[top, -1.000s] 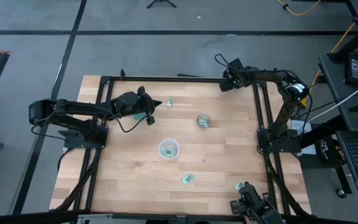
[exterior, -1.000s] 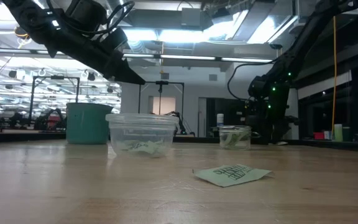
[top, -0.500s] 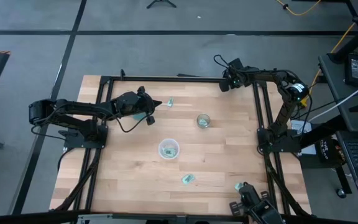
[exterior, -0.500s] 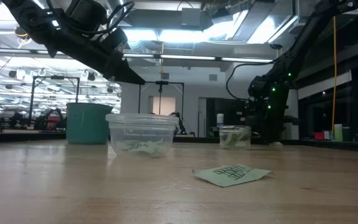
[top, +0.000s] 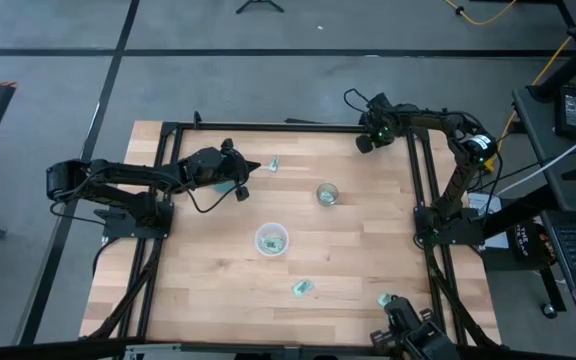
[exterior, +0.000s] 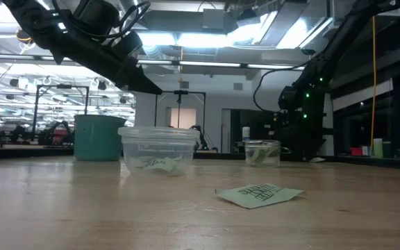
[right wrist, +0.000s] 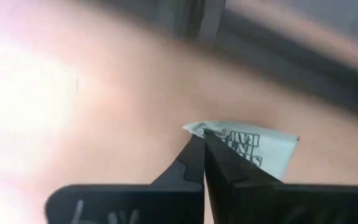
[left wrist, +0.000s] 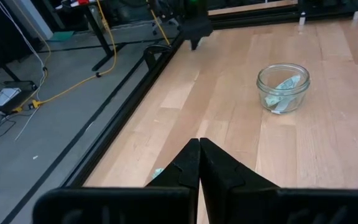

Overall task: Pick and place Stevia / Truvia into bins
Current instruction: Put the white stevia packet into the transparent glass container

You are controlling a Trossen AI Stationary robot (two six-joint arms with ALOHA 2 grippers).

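Three cups sit on a pale wood-plank table [top: 348, 250] edged with black rails, grey floor all round it; level across the top, the low view opens onto a big lit hall behind.

Right gripper [top: 365, 143] is up at the far corner by the rail, and only its own wrist camera gives the story away: fingers [right wrist: 194, 163] pressed together, pinching the corner of a pale green packet [right wrist: 253, 146]. From above that packet is hidden.

Left gripper [top: 242, 192] hangs over the table beside the teal cup [exterior: 98, 137], fingers [left wrist: 219, 171] shut tight with nothing between them; a sliver of green peeks from behind them.

Low down, the wide translucent cup [exterior: 157, 150] and the small glass cup [exterior: 262, 153] both show packets inside, and the wide one partly covers the teal one. Loose packets lie apart on the wood: one near the teal cup [top: 273, 164], one near the front [top: 302, 288], another toward the front right corner [top: 384, 299].
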